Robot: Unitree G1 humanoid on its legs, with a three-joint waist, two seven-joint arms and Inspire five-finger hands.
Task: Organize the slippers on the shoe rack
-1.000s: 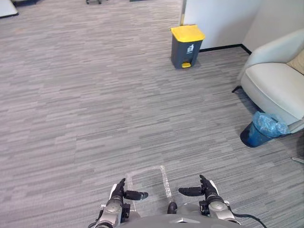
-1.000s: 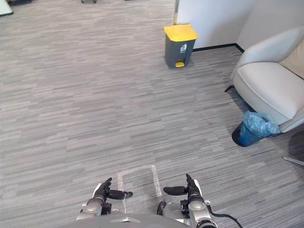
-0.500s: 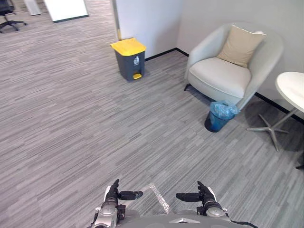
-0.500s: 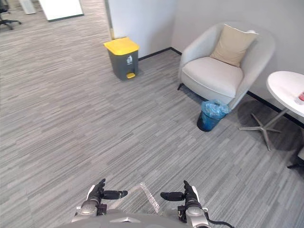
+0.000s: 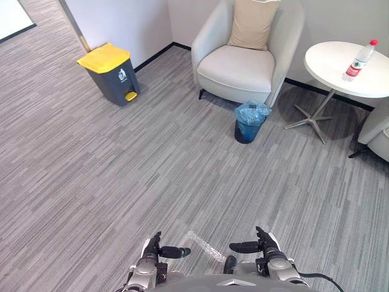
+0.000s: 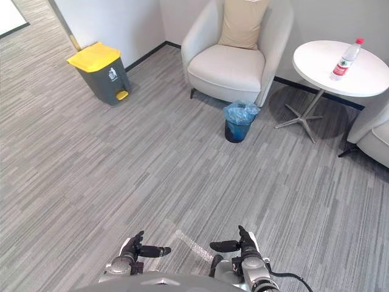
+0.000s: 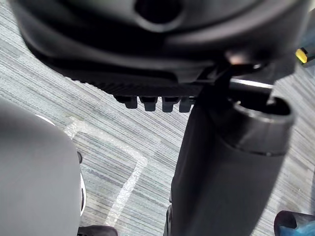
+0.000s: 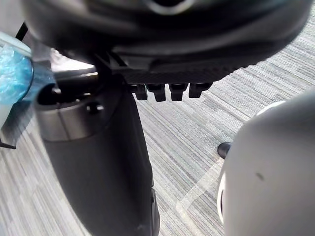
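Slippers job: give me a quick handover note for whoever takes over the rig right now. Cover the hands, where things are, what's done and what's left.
Left hand: open, holding nothing, low in front of the body.
Right hand: open, holding nothing, level with the left.
Ahead on the carpet: a grey bin with a yellow lid, an armchair with a cushion, a blue-lined wastebasket on the floor by the armchair's front, and a round white table with a bottle on it.
Done: nothing; neither hand has a slipper.
Left: find the slippers and the shoe rack, then do all of the sorting.
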